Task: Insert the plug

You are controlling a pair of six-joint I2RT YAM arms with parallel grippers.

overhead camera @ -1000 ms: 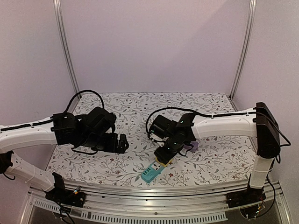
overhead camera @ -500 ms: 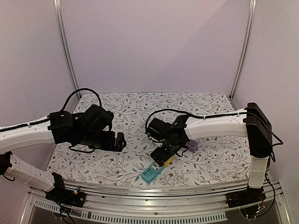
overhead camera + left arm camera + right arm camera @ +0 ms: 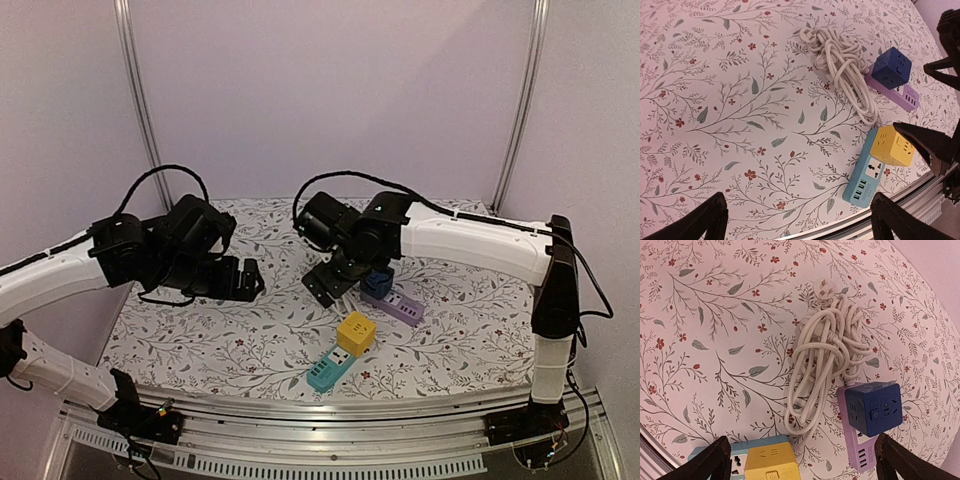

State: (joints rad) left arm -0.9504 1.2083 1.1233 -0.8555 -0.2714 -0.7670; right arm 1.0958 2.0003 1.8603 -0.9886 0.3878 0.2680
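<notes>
Two cube adapters sit on two power strips. Nearest the front edge, the yellow cube (image 3: 354,333) stands on the far end of the teal strip (image 3: 322,377), square to it and apparently flush. I read this as the plug pushed home. Its prongs are hidden beneath it, so how fully it is seated cannot be told. In the right wrist view both are cut off by the bottom edge.

Just beyond, the blue cube (image 3: 873,409) stands the same way on the purple strip (image 3: 860,452), whose near end is in full view. Beside these lies the white cord (image 3: 820,367), bundled in a loose coil, with its three-pin plug (image 3: 825,289) lying free on the floral cloth (image 3: 200,350) at the coil's far end. Which strip the cord feeds is hard to trace, and from above the right arm covers part of it.

The right gripper (image 3: 802,439) hangs over the coil, jaws spread wide with nothing between them, which suits a hand that has let go. The left gripper (image 3: 799,200) is likewise spread and empty, held well off to the left, probably to stay clear.
</notes>
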